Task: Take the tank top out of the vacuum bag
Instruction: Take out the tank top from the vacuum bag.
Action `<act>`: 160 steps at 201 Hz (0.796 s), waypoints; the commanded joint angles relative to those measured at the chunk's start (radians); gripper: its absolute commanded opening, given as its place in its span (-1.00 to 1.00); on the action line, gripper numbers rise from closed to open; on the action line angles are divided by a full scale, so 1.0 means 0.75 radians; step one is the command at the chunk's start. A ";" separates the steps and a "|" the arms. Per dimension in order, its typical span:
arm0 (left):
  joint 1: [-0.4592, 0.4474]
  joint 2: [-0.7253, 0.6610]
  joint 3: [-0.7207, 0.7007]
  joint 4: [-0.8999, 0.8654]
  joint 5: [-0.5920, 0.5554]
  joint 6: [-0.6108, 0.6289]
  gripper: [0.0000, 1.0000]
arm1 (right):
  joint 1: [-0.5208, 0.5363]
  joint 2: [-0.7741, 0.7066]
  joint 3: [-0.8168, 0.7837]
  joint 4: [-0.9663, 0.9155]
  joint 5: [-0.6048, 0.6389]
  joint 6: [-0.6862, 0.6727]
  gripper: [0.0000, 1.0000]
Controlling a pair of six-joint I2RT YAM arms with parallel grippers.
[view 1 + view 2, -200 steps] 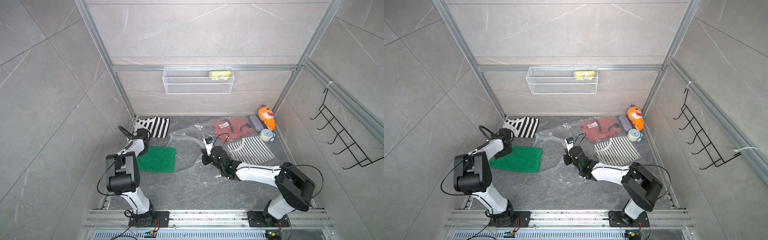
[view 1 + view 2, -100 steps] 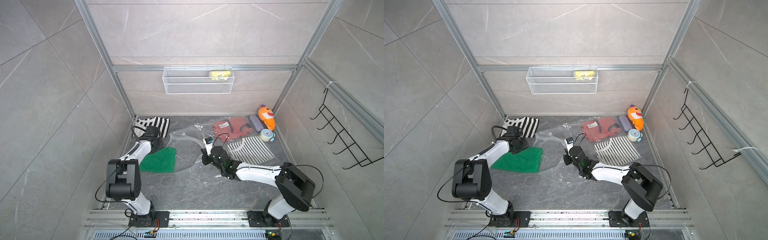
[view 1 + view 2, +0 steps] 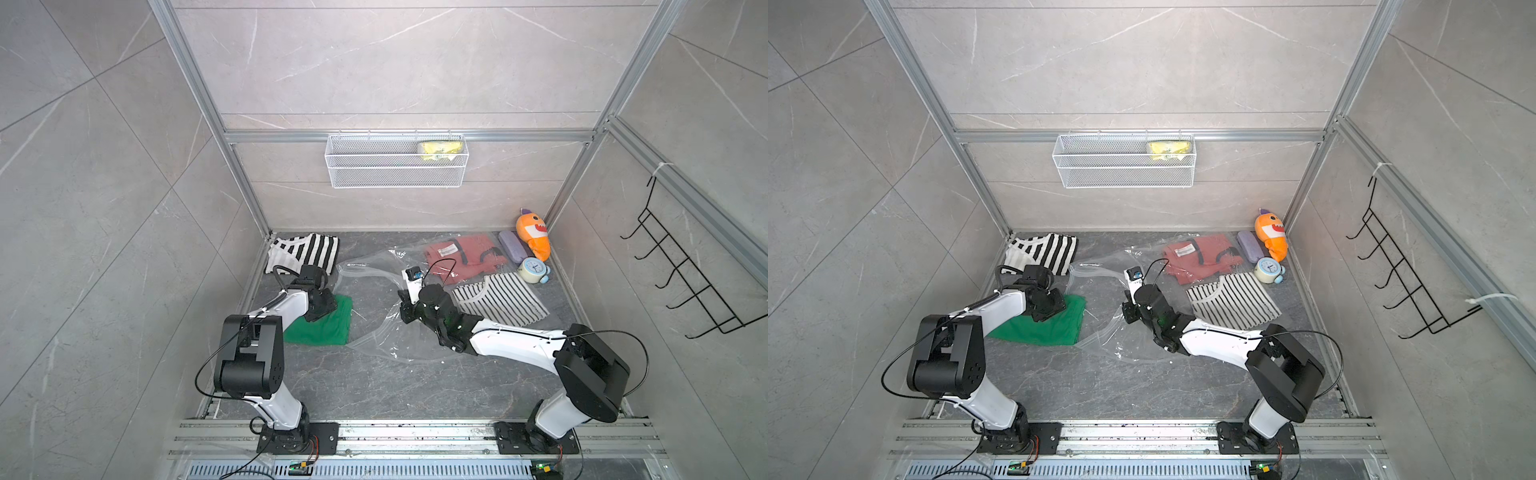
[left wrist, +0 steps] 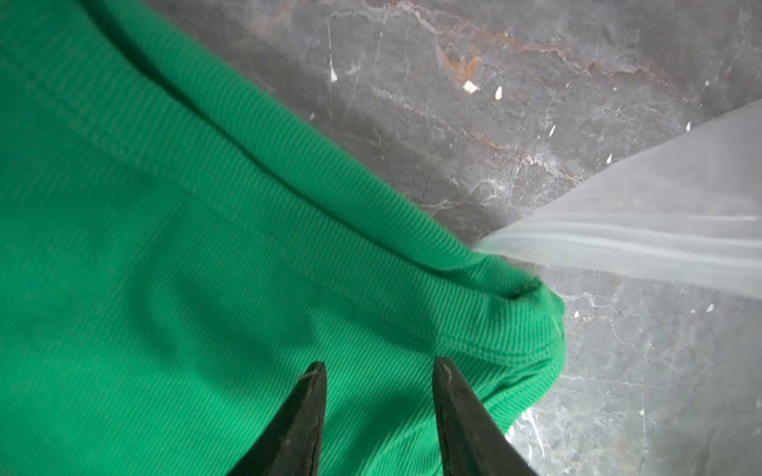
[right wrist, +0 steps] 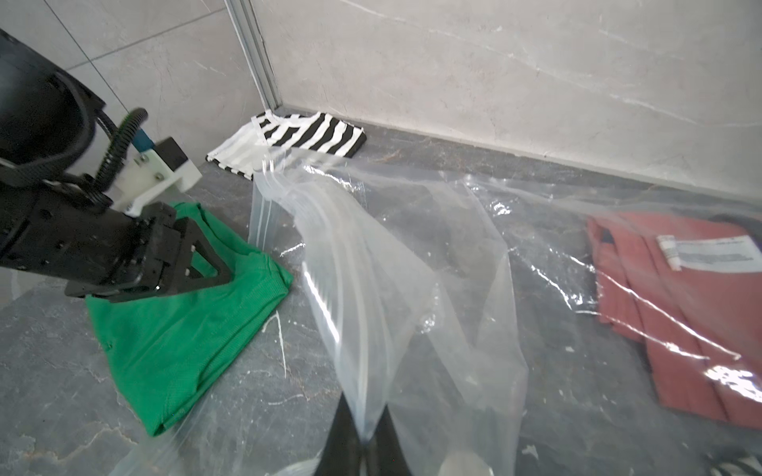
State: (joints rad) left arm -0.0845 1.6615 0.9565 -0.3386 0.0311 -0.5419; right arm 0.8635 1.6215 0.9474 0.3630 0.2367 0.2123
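Green tank top (image 4: 206, 247) lay outside the vacuum bag (image 5: 412, 288).
Left gripper (image 4: 379, 366) stood part-open on its fabric; right gripper (image 5: 363, 416) pinched the bag's plastic.

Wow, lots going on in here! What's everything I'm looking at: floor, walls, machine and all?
vacuum bag: 1, clear, floor centre
green garment: 1, green, floor by the bag's mouth
wide-striped garment: 1, black and white, back left corner
red garment: 1, red, inside the bag
thin-striped garment: 1, white with dark stripes, inside the bag
case: 1, purple, back right
plush toy: 1, orange, back right corner
alarm clock: 1, pale blue, beside the case
wire basket: 1, white, back wall
packet: 1, yellow, in the basket
hook rack: 1, black, right wall
left gripper: 1, black, open over the green garment
right gripper: 1, black, pinching the bag
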 commanded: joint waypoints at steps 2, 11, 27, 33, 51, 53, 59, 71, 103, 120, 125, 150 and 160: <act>0.009 0.004 -0.027 0.070 -0.020 -0.015 -0.10 | -0.006 0.015 0.051 -0.024 0.031 -0.022 -1.00; 0.017 -0.004 -0.037 0.076 -0.031 -0.014 -0.10 | -0.006 0.012 0.059 -0.037 0.040 -0.026 -1.00; 0.040 -0.001 -0.047 0.091 -0.028 -0.015 -0.10 | -0.007 0.006 0.071 -0.053 0.061 -0.034 -1.00; 0.051 0.005 -0.049 0.096 -0.022 -0.014 -0.10 | -0.006 0.003 0.076 -0.058 0.066 -0.040 -1.00; 0.085 0.028 -0.047 0.100 -0.011 -0.017 -0.10 | -0.006 -0.007 0.100 -0.088 0.093 -0.044 -1.00; 0.088 0.029 -0.046 0.102 -0.011 -0.018 -0.10 | -0.006 -0.008 0.102 -0.092 0.095 -0.044 -1.00; 0.100 0.032 -0.048 0.106 -0.010 -0.021 -0.10 | -0.006 -0.010 0.109 -0.100 0.102 -0.047 -1.00; 0.115 0.038 -0.048 0.117 -0.001 -0.021 -0.10 | -0.006 -0.017 0.118 -0.114 0.108 -0.053 -1.00; 0.160 0.060 -0.036 0.117 -0.001 -0.015 -0.10 | -0.006 -0.039 0.121 -0.113 0.112 -0.058 -1.00; 0.191 0.076 -0.034 0.123 0.016 -0.012 -0.10 | -0.006 -0.050 0.119 -0.111 0.117 -0.059 -1.00; 0.201 0.080 -0.036 0.128 0.026 -0.012 -0.10 | -0.007 -0.053 0.119 -0.113 0.119 -0.059 -1.00; 0.256 0.086 -0.050 0.148 0.055 -0.020 -0.10 | -0.006 -0.067 0.133 -0.129 0.135 -0.069 -1.00; 0.273 0.083 -0.049 0.152 0.057 -0.024 -0.10 | -0.006 -0.072 0.148 -0.152 0.149 -0.073 -1.00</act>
State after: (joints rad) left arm 0.0803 1.6985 0.9218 -0.2222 0.0753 -0.5468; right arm 0.8635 1.6150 1.0069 0.2764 0.3027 0.1818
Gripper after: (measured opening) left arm 0.448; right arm 0.049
